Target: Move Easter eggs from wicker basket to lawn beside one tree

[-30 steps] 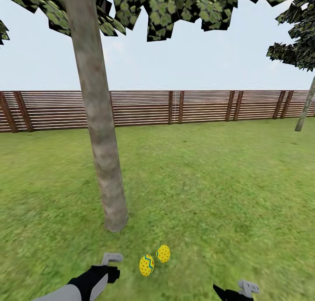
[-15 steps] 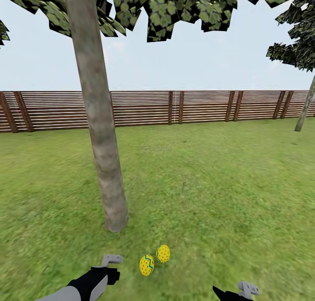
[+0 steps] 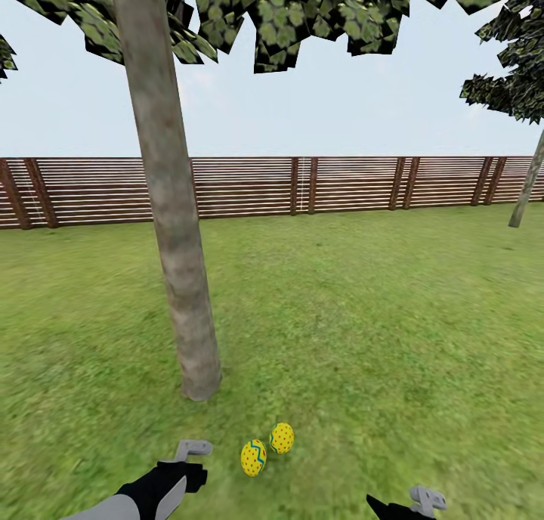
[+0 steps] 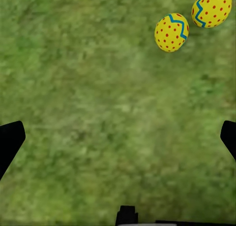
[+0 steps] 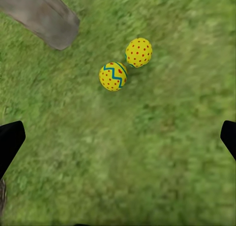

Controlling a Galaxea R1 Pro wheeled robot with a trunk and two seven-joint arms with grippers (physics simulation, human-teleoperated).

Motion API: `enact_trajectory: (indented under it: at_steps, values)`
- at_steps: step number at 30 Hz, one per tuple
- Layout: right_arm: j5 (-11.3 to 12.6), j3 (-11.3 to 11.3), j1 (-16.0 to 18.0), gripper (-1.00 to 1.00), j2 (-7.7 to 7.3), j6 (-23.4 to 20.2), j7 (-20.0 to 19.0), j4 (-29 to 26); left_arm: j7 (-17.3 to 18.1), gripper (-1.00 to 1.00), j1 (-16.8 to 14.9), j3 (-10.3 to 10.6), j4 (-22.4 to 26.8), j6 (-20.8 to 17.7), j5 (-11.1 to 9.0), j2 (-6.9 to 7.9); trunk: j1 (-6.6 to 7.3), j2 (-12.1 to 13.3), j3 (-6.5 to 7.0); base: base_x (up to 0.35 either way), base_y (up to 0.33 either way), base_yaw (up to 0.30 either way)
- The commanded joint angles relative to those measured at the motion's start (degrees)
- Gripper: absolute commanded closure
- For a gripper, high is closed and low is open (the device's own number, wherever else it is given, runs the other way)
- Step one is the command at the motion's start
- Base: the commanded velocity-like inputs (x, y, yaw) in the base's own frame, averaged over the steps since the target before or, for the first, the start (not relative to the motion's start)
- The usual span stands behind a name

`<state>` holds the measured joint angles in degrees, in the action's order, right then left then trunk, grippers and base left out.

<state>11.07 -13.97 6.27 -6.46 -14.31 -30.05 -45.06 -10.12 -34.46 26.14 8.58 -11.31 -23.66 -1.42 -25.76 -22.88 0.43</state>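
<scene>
A: Head view first; two Easter eggs are lying on the lawn just in front of the tree, the zigzag egg touching or nearly touching the dotted egg; the wooden fence is running behind.

B: And the left end effector is hanging just beside the zigzag egg, on its left; the right end effector is sitting well apart at the frame's lower edge; so the left arm is nearer.

A: Left wrist view now; both fingers are showing at opposite edges, spread wide, gripping nothing; grass is lying between them, the zigzag egg and its neighbour lying ahead and off to one side.

B: Right wrist view; its fingers are also spread and empty; the zigzag egg is lying with its long axis slanted, the dotted egg beyond it, the trunk base near.

A: I'm counting two eggs here; a third is probably waiting elsewhere.
</scene>
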Motion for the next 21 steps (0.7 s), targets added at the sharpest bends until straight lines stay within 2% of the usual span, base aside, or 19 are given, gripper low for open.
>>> enact_trajectory:
  at_steps: [1, 7, 21]
  values:
    - [0.6, -0.1, 0.0, -1.0, 0.02, -0.5, -0.2, 0.0, -0.3, -1.0, 0.0, 0.5, 0.1, -0.3, -0.5, 0.02, -0.02, 0.0, -0.02, 0.0, 0.0, 0.028]
    - [0.5, 0.0, 0.0, -1.0, 0.04, -0.5, -0.2, 0.4, -0.3, -1.0, 0.0, 0.5, 0.1, -0.3, -0.5, 0.01, -0.02, 0.0, -0.02, 0.0, 0.0, 0.144]
    - [0.4, 0.2, 0.0, -1.0, 0.05, -0.5, -0.1, 2.2, -0.3, -1.0, 0.0, 0.5, 0.1, -0.2, -0.5, 0.01, -0.02, 0.0, -0.02, 0.0, 0.0, 0.267]
